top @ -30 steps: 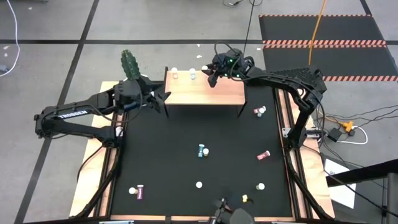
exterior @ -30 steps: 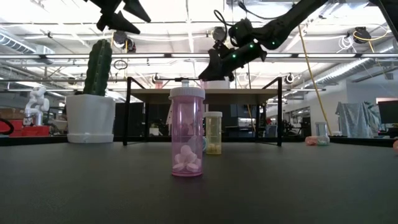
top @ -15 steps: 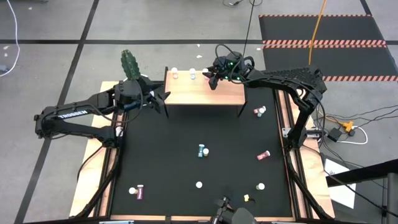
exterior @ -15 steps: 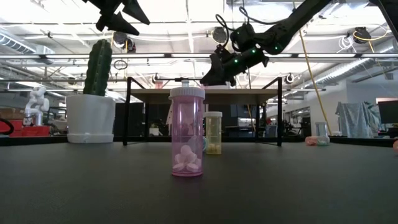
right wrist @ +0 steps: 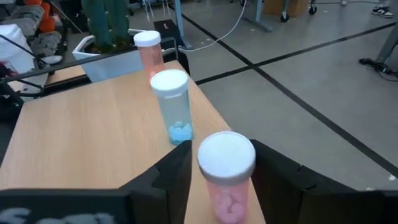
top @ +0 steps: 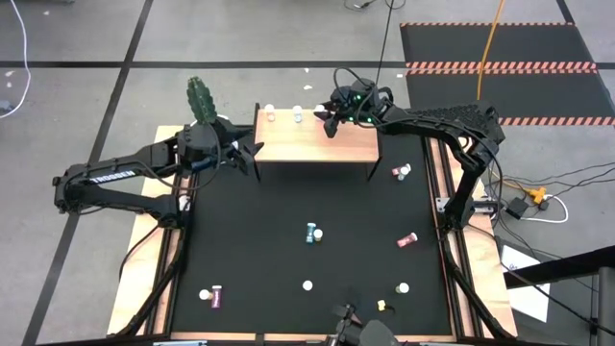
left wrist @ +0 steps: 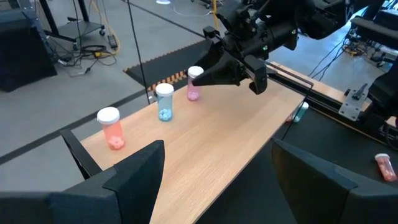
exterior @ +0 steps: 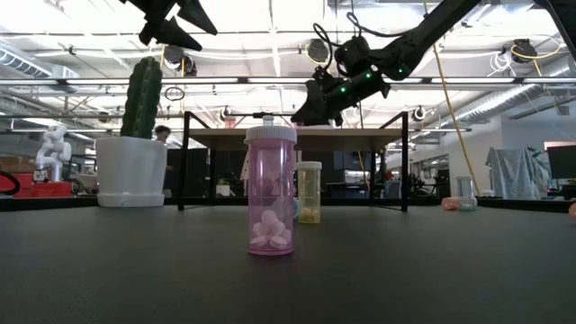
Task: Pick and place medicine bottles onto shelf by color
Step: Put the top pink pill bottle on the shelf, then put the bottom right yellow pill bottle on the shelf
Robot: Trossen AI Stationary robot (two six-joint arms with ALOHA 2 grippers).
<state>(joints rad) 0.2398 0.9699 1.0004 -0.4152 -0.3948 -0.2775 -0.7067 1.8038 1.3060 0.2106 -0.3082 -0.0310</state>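
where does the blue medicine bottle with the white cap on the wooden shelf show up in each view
High view: blue medicine bottle at the light wooden shelf's far edge, second in the row.
Low view: not discernible.
Left wrist view: middle of three bottles, left of the right gripper.
Right wrist view: picture centre, beyond the pink bottle.
Shared landmark: the shelf.

We reach our right arm across the far side of the bench, its right gripper (top: 324,117) angled downward with fingers (right wrist: 163,182) parted, one on each side of the gap. Our left arm stretches in from the left, its left gripper (top: 252,152) held level in the air, fingers (left wrist: 134,180) spread wide and empty.
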